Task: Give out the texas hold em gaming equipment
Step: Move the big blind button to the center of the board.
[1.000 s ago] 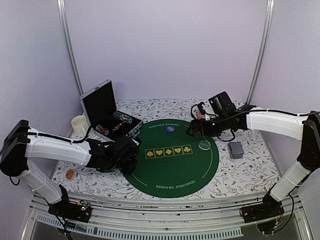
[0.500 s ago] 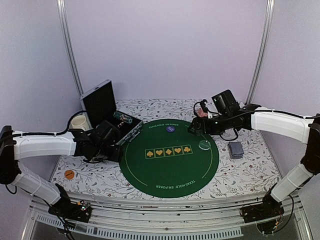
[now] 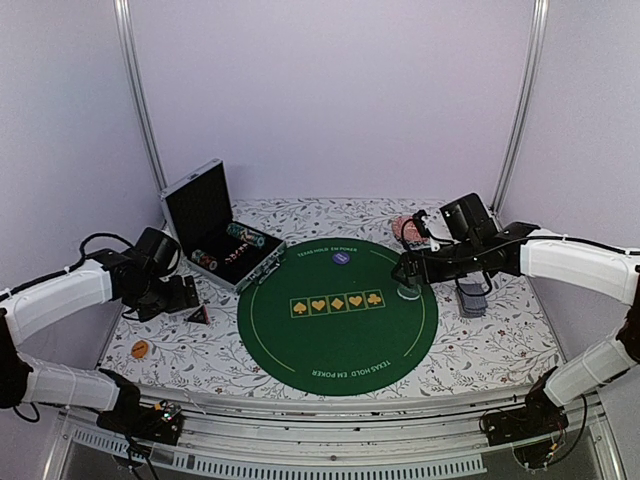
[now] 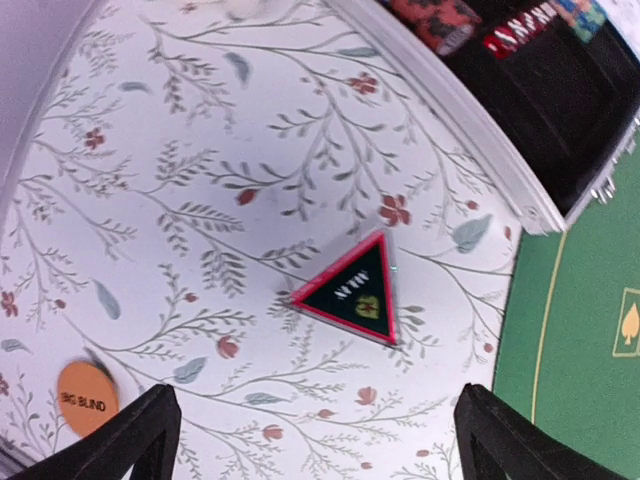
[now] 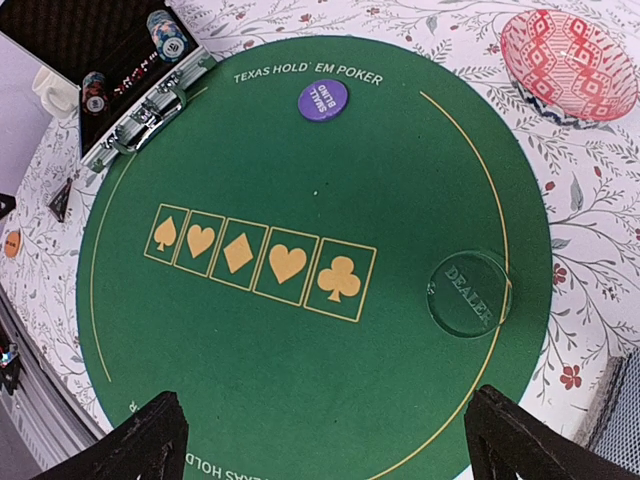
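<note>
Triangle marker (image 4: pixel 352 290): flat on the table, centre frame, between the orange disc (image 4: pixel 87 398) and the case (image 4: pixel 560 110).
Left pincer (image 4: pixel 315 440): wide, empty, pulled back leftward off the green mat (image 3: pixel 335 345); this placement looks done.
Right pincer (image 5: pixel 320 440): wide, empty, shifted over the dealer disc (image 5: pixel 468 293).
Cards (image 3: pixel 471 297): undealt.

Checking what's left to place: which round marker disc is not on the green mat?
The orange BIG BLIND disc: it lies on the floral cloth, while the purple disc and the clear DEALER disc sit on the mat.
</note>
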You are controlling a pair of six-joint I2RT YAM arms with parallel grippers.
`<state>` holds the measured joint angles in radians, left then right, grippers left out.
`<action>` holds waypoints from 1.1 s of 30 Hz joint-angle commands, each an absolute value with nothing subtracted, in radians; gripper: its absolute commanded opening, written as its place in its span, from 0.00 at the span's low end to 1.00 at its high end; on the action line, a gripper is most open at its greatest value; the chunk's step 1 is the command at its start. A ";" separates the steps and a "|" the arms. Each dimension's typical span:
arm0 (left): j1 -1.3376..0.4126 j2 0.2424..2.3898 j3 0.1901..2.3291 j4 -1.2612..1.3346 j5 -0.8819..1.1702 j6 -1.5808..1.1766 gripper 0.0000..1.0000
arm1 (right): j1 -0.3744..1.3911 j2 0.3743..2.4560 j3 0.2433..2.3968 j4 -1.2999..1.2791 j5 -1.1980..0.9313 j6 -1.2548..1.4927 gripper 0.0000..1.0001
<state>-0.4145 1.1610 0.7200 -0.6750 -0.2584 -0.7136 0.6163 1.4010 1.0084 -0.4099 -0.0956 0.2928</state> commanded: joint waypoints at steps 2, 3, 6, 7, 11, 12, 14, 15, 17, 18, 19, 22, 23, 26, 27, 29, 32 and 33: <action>-0.213 1.094 0.698 -0.795 -0.247 -0.788 0.98 | 0.564 1.350 0.951 -0.374 -0.103 0.203 0.99; -0.182 1.091 0.697 -0.803 -0.251 -0.803 0.98 | 0.556 1.345 0.944 -0.373 -0.108 0.194 0.99; -0.098 1.100 0.676 -0.807 -0.252 -0.851 0.98 | 0.544 1.333 0.922 -0.362 -0.122 0.168 0.99; -0.068 1.107 0.660 -0.798 -0.248 -0.871 0.98 | 0.543 1.328 0.915 -0.360 -0.122 0.162 0.99; -0.010 1.161 0.600 -0.781 -0.213 -0.965 0.98 | 0.539 1.312 0.889 -0.354 -0.121 0.143 0.99; -0.007 1.174 0.591 -0.786 -0.225 -0.992 0.97 | 0.537 1.305 0.884 -0.353 -0.120 0.141 0.99; -0.003 1.186 0.574 -0.810 -0.252 -1.086 0.95 | 0.536 1.293 0.872 -0.351 -0.121 0.144 0.99; -0.001 1.189 0.561 -0.805 -0.257 -1.119 0.94 | 0.536 1.286 0.867 -0.351 -0.121 0.145 0.99; 0.004 1.191 0.531 -0.767 -0.255 -1.157 0.92 | 0.535 1.275 0.859 -0.350 -0.123 0.148 0.99; 0.010 1.196 0.519 -0.746 -0.255 -1.166 0.91 | 0.535 1.270 0.857 -0.350 -0.122 0.150 0.99; 0.017 1.207 0.509 -0.729 -0.250 -1.170 0.89 | 0.535 1.266 0.854 -0.350 -0.122 0.153 0.99; 0.036 1.254 0.490 -0.690 -0.225 -1.160 0.87 | 0.534 1.253 0.851 -0.351 -0.121 0.159 0.99; 0.039 1.269 0.482 -0.672 -0.218 -1.152 0.86 | 0.534 1.249 0.850 -0.351 -0.122 0.160 0.99; 0.042 1.306 0.458 -0.629 -0.196 -1.147 0.77 | 0.534 1.242 0.854 -0.355 -0.120 0.165 0.99; 0.043 1.313 0.451 -0.614 -0.186 -1.147 0.72 | 0.534 1.240 0.856 -0.357 -0.119 0.167 0.99; 0.042 1.322 0.441 -0.591 -0.160 -1.142 0.66 | 0.534 1.238 0.860 -0.363 -0.120 0.171 0.99; 0.041 1.331 0.429 -0.554 -0.102 -1.126 0.63 | 0.535 1.236 0.869 -0.373 -0.120 0.175 0.99; 0.037 1.334 0.425 -0.544 -0.082 -1.120 0.61 | 0.535 1.235 0.873 -0.376 -0.118 0.176 0.99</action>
<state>0.0284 1.2629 0.5133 -0.6907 -0.2680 -1.1259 0.5400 1.2629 0.8627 -0.3725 -0.1143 0.1642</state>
